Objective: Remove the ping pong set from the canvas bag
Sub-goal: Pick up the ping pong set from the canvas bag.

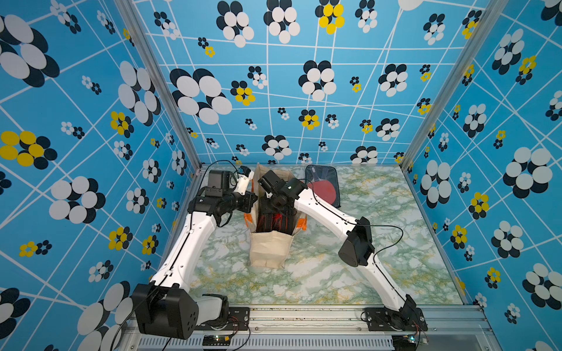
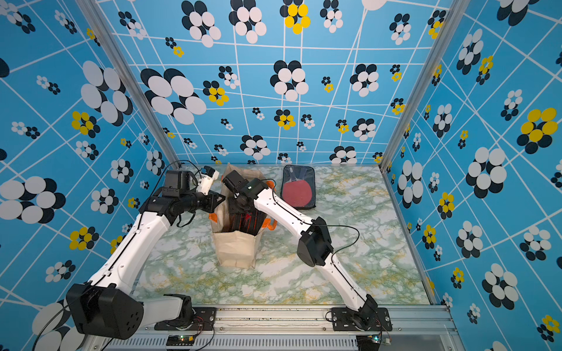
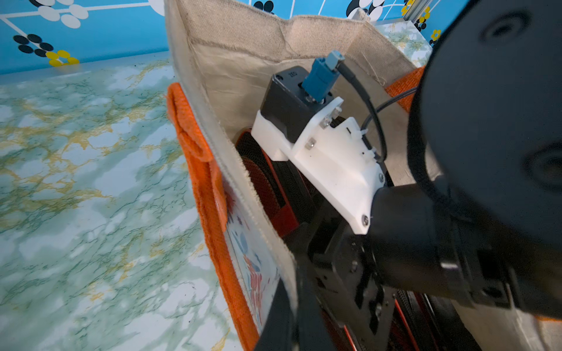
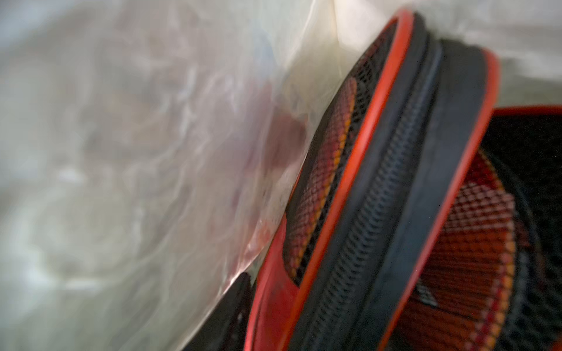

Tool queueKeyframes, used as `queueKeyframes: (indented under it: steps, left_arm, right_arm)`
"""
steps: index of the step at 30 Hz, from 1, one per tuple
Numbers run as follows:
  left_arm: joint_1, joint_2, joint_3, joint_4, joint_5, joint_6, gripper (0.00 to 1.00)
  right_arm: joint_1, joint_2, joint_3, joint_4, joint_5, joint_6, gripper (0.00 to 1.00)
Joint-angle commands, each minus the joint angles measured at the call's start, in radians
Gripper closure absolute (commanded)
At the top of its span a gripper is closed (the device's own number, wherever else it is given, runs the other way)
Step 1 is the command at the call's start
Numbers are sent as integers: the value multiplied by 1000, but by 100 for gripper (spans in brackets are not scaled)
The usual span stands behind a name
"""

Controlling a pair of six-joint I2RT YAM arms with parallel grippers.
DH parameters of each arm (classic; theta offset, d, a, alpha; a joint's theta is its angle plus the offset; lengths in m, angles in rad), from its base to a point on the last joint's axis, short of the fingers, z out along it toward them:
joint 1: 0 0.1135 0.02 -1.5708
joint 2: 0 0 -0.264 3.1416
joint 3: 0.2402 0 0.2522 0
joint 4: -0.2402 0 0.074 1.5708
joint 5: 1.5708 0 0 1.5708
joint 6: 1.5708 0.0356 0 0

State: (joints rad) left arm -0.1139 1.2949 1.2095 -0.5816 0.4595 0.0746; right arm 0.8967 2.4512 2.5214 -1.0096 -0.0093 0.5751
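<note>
Both top views: canvas bag [image 1: 269, 253] [image 2: 237, 253] upright mid-bench [image 1: 319, 282]; ping pong set [image 1: 273, 223], a black-and-red zip case, inside it. Rim cloth nipped by left pincer [image 1: 251, 203], fingers together; right pincer [image 1: 275, 211] down in the mouth, its arm covering the set. Separate bat case [image 1: 324, 184] lies behind, apart. Left wrist view: wrist camera [image 3: 292, 103] blocks the interior. Right wrist view: set's zip against the lining; right pincer's spread cannot be told.
</note>
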Motion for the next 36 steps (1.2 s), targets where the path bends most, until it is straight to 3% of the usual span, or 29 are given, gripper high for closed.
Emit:
queueKeyframes:
  steps: [1,10,20,36]
  left_arm:
    - [-6,11,23,6,-24,5,100]
    - [-1,13,21,11,-35,1,100]
    - [14,10,24,9,-36,-6,100]
    - [55,-7,5,16,-14,2,100]
  right_arm:
    - [12,59,-37,-92,-21,12,58]
    - [16,18,-35,-73,26,23,100]
    - [16,-117,-46,8,103,13,100]
    - [16,-206,156,-33,208,-44,100]
